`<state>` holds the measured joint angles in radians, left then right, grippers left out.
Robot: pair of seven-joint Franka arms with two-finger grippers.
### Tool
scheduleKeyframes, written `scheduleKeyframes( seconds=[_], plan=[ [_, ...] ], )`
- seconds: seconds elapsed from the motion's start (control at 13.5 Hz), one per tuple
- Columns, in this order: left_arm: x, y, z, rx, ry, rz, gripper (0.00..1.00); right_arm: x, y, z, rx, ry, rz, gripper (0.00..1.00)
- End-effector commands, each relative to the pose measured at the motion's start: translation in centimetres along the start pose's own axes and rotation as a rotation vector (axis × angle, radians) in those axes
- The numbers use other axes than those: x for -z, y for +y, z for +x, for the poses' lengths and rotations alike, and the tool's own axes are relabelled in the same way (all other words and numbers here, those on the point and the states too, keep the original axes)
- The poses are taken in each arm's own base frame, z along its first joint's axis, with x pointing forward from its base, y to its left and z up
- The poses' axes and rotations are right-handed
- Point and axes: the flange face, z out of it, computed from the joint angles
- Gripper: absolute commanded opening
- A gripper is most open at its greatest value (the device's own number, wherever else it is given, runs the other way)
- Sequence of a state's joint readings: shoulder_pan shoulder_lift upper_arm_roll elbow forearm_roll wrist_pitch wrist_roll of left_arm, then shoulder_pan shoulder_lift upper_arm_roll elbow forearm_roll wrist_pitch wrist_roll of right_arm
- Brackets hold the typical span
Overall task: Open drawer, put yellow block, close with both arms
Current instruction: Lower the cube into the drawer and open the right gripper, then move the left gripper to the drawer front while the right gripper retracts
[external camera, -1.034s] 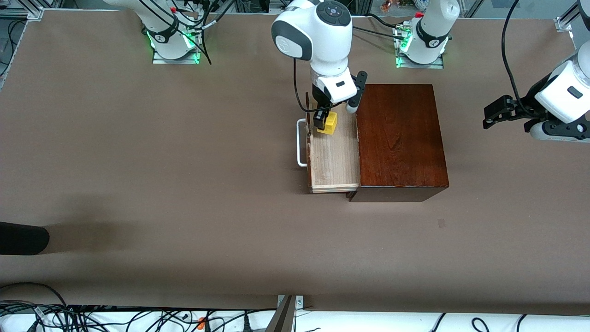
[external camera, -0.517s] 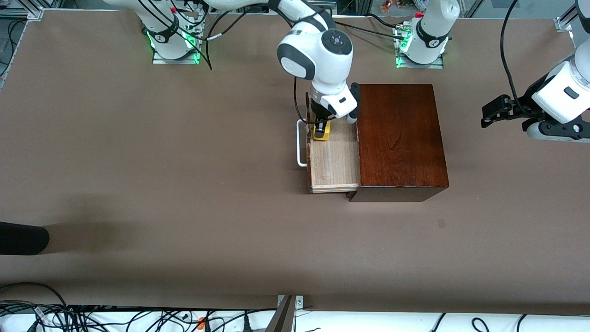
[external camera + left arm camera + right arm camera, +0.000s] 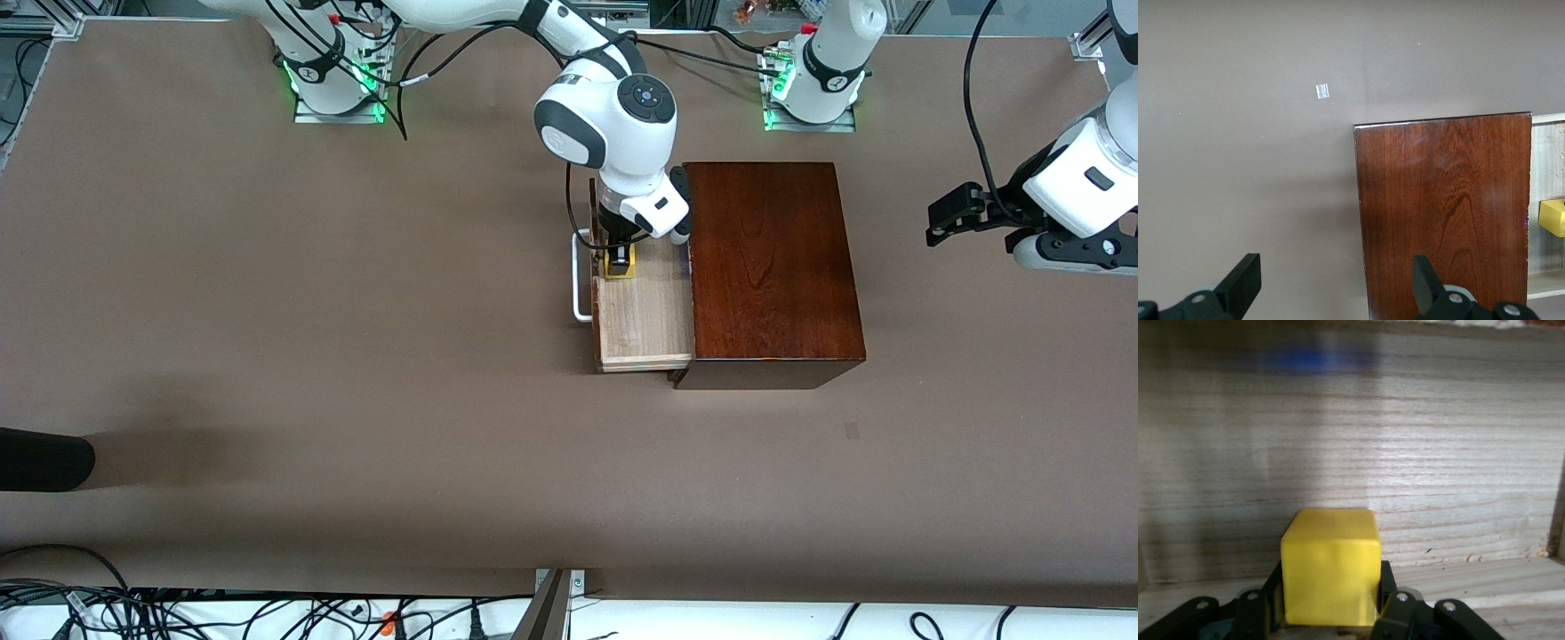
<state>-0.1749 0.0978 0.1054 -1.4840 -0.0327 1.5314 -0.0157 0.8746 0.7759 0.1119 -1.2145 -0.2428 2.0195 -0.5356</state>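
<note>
The dark reddish-brown wooden box [image 3: 769, 267] stands on the table with its drawer [image 3: 645, 324] pulled out toward the right arm's end, showing the pale wood inside and the white handle [image 3: 581, 280]. My right gripper [image 3: 620, 256] is low inside the drawer near its front wall, shut on the yellow block [image 3: 620, 265]. In the right wrist view the yellow block [image 3: 1330, 563] sits between the black fingers just above the drawer floor [image 3: 1351, 453]. My left gripper [image 3: 953, 216] hangs open and empty over the table past the box at the left arm's end. The left wrist view shows the box top [image 3: 1445, 213] and yellow block [image 3: 1553, 217].
A black rounded object [image 3: 44, 459] pokes in at the table's edge at the right arm's end. A small tape mark [image 3: 852, 430] lies on the brown table nearer the camera than the box. Cables run along the near edge.
My right gripper has come down with the yellow block into the drawer. The left arm has barely drifted.
</note>
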Motion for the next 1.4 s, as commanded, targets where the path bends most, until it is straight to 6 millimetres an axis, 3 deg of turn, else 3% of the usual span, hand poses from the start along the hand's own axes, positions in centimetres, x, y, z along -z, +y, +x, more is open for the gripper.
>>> scheduleKeyframes(
  seconds=[0.0,0.07,0.15,0.22,0.3,0.44,0.52,0.66,0.81,0.89,1.03,1.26,1.33],
  plan=[
    [0.3,0.0,-0.3,-0.017,0.0,-0.004,1.0,0.0,1.3,-0.5,0.037,-0.005,-0.01,0.0],
    [0.2,0.0,-0.2,-0.019,-0.002,-0.004,1.0,0.0,1.4,-0.6,0.036,-0.004,-0.01,0.0],
    [0.1,-0.1,-0.2,-0.017,-0.003,-0.004,1.0,0.1,1.5,-0.5,0.036,0.006,-0.02,0.13],
    [0.1,0.0,-0.2,-0.017,-0.005,-0.004,1.0,0.4,1.7,-0.4,0.029,0.024,-0.029,0.38],
    [0.1,-0.1,-0.2,-0.016,-0.005,-0.004,1.0,0.8,1.9,-0.3,0.018,0.033,-0.036,0.98],
    [0.1,0.0,-0.2,-0.017,-0.003,-0.004,1.0,1.6,2.1,-0.4,0.004,0.038,-0.033,1.0],
    [0.1,0.0,-0.2,-0.019,-0.003,-0.004,1.0,3.2,2.5,-0.6,-0.013,0.059,-0.032,1.0],
    [0.1,0.0,-0.2,-0.019,-0.003,-0.004,1.0,7.7,3.3,-1.3,-0.056,0.115,-0.011,1.0],
    [0.2,0.0,-0.2,-0.017,-0.002,-0.004,1.0,12.9,4.9,-4.2,-0.117,0.135,0.005,1.0],
    [0.3,0.0,-0.1,-0.016,0.0,-0.002,1.0,15.7,5.7,-6.0,-0.142,0.131,-0.007,1.0],
    [0.3,0.0,-0.1,-0.016,0.0,-0.002,1.0,20.2,8.5,-11.6,-0.219,0.078,-0.041,1.0],
    [0.3,0.2,-0.2,-0.017,0.001,-0.004,1.0,25.5,12.5,-19.7,-0.351,0.066,-0.098,1.0],
    [0.2,0.5,-0.1,-0.023,0.0,-0.005,1.0,25.5,14.3,-22.2,-0.402,0.051,-0.118,1.0]
  ],
)
